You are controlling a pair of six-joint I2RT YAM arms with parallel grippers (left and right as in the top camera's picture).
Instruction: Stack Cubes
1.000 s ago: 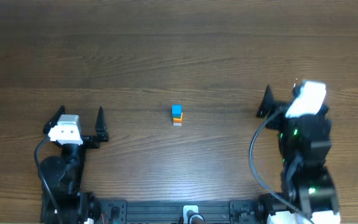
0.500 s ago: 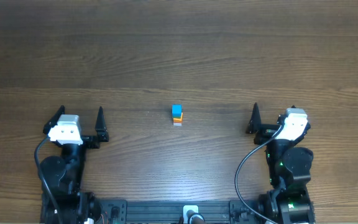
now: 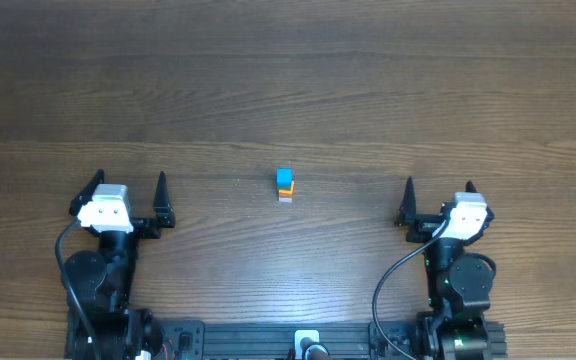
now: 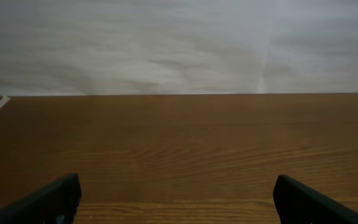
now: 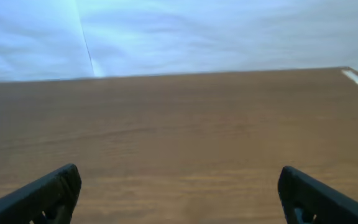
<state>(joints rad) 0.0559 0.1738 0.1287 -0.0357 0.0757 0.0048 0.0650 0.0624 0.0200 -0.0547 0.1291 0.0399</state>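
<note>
A small cube stack, blue on top, stands mid-tabletop. The left gripper and right gripper rest nearer, either side, both spread wide and holding nothing.

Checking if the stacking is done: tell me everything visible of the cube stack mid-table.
The cube stack stands near the middle of the wooden table. A blue cube is on top, an orange cube shows beneath it, and a pale sliver at the bottom may be a third cube, too small to tell. It looks upright. Nothing touches it: the left hand and right hand sit open, well apart on either side.
</note>
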